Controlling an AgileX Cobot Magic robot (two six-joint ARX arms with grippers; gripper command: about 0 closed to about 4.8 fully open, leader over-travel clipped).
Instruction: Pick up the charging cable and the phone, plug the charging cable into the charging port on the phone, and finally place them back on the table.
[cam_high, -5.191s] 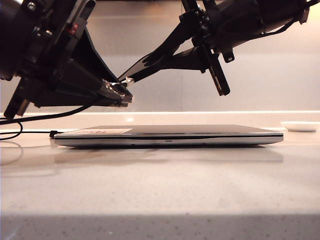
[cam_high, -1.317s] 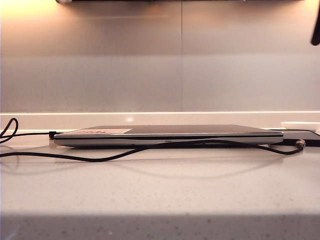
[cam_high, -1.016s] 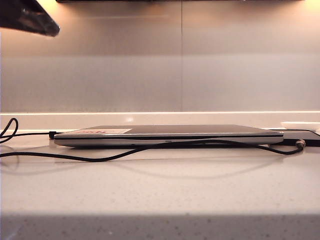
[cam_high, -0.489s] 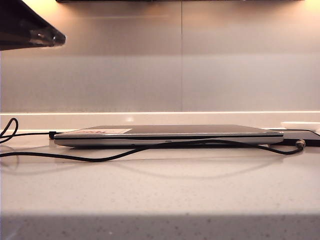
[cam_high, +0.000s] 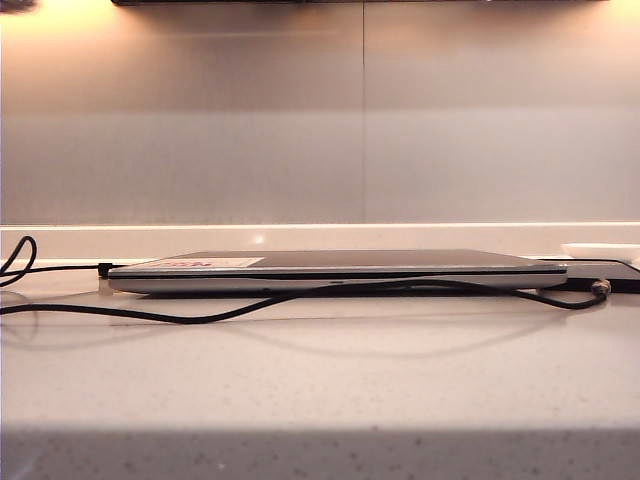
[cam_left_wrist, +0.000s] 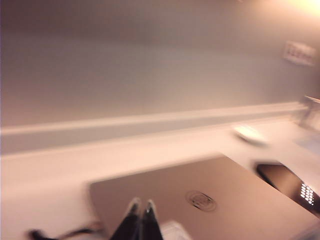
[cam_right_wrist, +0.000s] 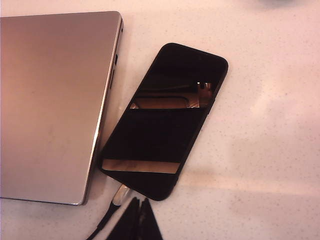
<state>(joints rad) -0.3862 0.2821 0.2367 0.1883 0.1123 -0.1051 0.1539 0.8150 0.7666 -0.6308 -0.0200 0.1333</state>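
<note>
1. The phone lies flat on the counter, just right of the closed laptop.
2. The charging cable runs along the laptop's near edge; its silvery plug sits at the phone's short end, apparently seated.
3. The left end effector is closed and empty above the laptop.
4. The right end effector is closed and empty, hovering over the plug.
5. Judged from this, the task looks finished.

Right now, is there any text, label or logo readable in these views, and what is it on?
No text is readable.
Laptop sticker: reddish print, too small to read.
Round lid emblem: blurred.
Wall plate: blurred marks.
Phone: only reflections.
</note>
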